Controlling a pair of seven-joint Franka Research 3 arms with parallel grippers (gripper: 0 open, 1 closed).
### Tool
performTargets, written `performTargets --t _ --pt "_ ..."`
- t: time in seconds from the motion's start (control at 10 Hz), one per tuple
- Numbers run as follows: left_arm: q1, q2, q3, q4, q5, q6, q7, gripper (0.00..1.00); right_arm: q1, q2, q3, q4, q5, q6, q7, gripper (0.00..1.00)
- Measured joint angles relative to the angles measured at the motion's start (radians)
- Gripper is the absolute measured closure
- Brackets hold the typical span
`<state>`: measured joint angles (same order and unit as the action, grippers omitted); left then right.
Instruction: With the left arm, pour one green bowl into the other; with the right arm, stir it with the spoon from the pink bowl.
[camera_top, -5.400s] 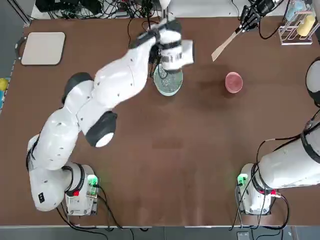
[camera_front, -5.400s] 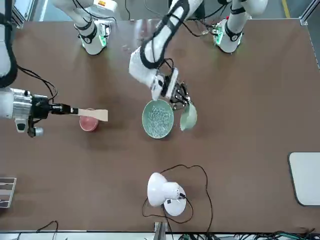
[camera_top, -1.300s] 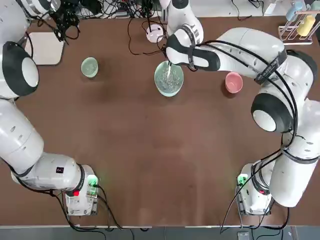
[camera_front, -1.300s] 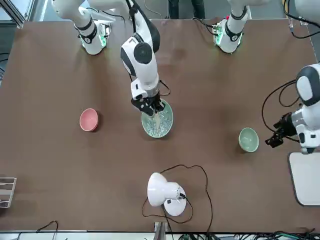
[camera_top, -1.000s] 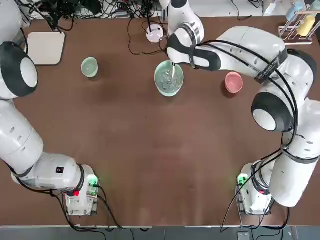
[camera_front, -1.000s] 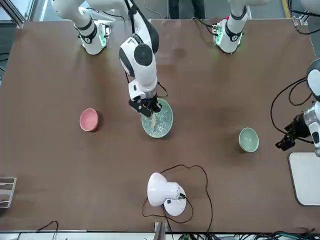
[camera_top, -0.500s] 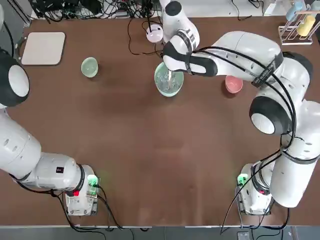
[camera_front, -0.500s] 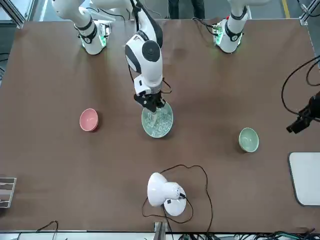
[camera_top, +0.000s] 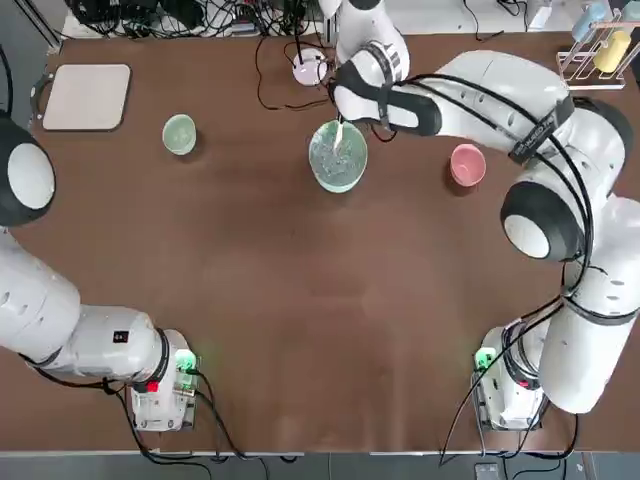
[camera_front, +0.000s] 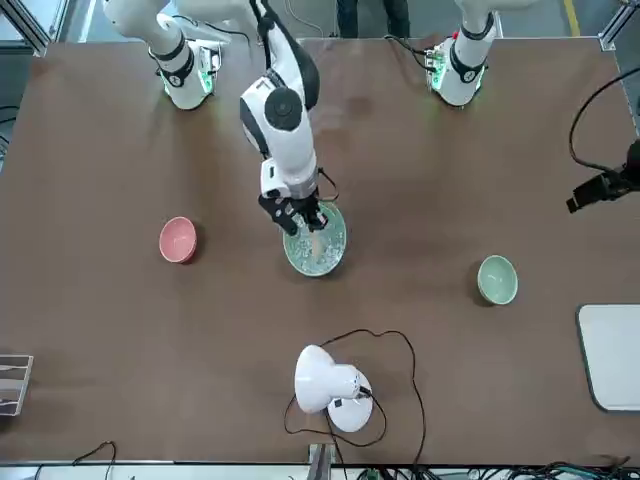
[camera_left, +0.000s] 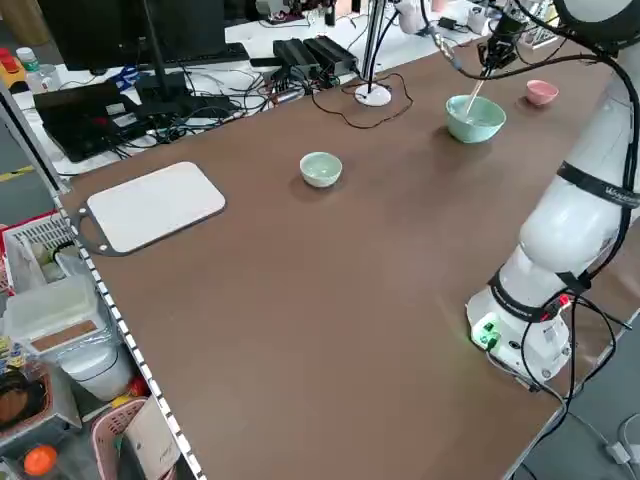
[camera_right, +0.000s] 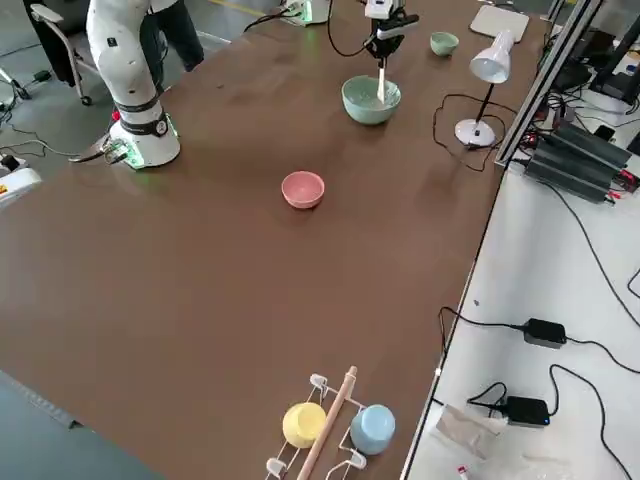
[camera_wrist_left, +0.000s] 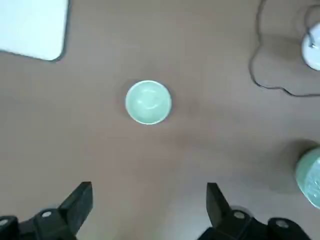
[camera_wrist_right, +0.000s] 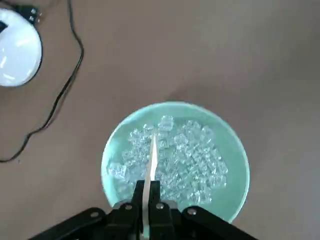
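Large green bowl (camera_top: 338, 157) sits far-centre on the table, directly under the right gripper (camera_front: 303, 214). It's the widest dish here, pale green, filled with clear-whitish crumbly chunks.

Right gripper is clamped shut on the wooden spoon (camera_wrist_right: 152, 159). The spoon's long axis runs nearly straight down from the fingers, with its tip buried in the chunks near the bowl's middle. So I'd judge the stir only needs small circles, keeping the tip inside the rim.

Pink bowl (camera_top: 467, 165) is right of the big bowl, well apart, with no spoon in it.

Small green bowl (camera_top: 179, 134) stands upright at far left, looks empty.

Left gripper (camera_wrist_left: 147, 207) has its jaws wide, holding nothing, high above the small bowl and clear of the work.
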<state>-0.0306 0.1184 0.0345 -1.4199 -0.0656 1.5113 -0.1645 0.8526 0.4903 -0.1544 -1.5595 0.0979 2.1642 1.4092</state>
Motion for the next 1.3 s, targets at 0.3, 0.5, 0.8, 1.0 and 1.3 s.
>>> performTargets --t 0.3,0.5,0.8,1.0,1.3 --pt "-0.006 -0.008 -0.062 0.0 0.0 -0.002 0.017 0.0 -0.027 0.0 0.002 0.012 0.009 -0.083 -0.063 0.95" --pt "0.004 -0.009 -0.059 0.01 0.001 -0.002 0.033 0.0 -0.027 0.0 0.004 0.017 0.018 -0.091 -0.07 0.95" --pt "0.008 -0.026 -0.054 0.033 0.015 -0.003 0.063 0.0 -0.025 -0.011 0.007 0.091 0.096 -0.204 -0.11 0.95" --pt "0.002 -0.037 -0.059 0.033 0.056 -0.007 0.067 0.0 -0.026 -0.036 0.007 0.134 0.136 -0.247 -0.159 0.95" --pt "-0.002 -0.037 -0.134 0.032 0.081 -0.008 0.062 0.0 -0.085 -0.096 0.001 0.141 0.191 -0.318 -0.316 0.95"
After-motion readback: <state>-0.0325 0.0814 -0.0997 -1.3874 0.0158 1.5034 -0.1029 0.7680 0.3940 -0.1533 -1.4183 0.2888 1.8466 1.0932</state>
